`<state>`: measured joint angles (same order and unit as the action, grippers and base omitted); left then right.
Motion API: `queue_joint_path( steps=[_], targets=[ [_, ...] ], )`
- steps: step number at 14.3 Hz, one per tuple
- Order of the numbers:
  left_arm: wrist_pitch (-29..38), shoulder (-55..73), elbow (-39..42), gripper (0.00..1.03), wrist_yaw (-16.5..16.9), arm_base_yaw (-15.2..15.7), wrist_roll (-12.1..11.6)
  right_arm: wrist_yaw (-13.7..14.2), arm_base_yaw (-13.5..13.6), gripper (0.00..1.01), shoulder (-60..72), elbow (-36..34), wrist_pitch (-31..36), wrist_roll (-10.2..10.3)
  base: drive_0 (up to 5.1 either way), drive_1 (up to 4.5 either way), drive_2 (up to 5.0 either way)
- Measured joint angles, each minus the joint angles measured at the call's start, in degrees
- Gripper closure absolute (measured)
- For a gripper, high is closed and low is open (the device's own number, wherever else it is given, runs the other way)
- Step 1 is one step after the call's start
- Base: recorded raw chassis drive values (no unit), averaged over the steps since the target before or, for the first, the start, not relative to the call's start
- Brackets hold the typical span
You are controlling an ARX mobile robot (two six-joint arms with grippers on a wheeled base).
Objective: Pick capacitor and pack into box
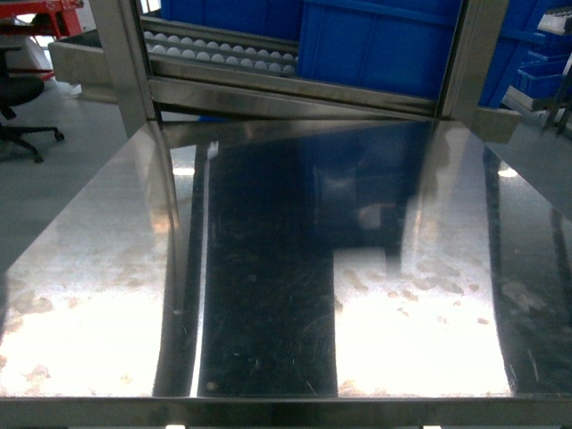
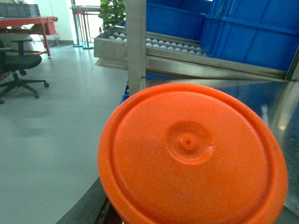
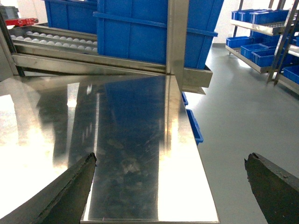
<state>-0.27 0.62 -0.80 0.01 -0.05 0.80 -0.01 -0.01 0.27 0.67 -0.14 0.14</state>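
Only bare steel table (image 1: 268, 295), right jaws spread (nothing between), blue bins (image 1: 375, 40) behind.

Orange round lid (image 2: 191, 156) before blue bins (image 2: 252, 35)

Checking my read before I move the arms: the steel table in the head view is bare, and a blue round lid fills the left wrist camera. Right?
Not quite. The round lid in the left wrist view is orange, not blue; the blue things there are the bins behind it. The steel table does look bare in the head view.
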Motion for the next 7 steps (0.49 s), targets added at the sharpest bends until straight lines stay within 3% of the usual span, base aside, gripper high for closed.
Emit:
queue_joint_path(
  steps=[7],
  targets=[
    [-0.1,0.0,0.0,0.59,0.0,0.0,-0.2,0.0,0.0,0.03,0.0,0.0,-0.2,0.0,0.0,0.00,0.0]
  ],
)
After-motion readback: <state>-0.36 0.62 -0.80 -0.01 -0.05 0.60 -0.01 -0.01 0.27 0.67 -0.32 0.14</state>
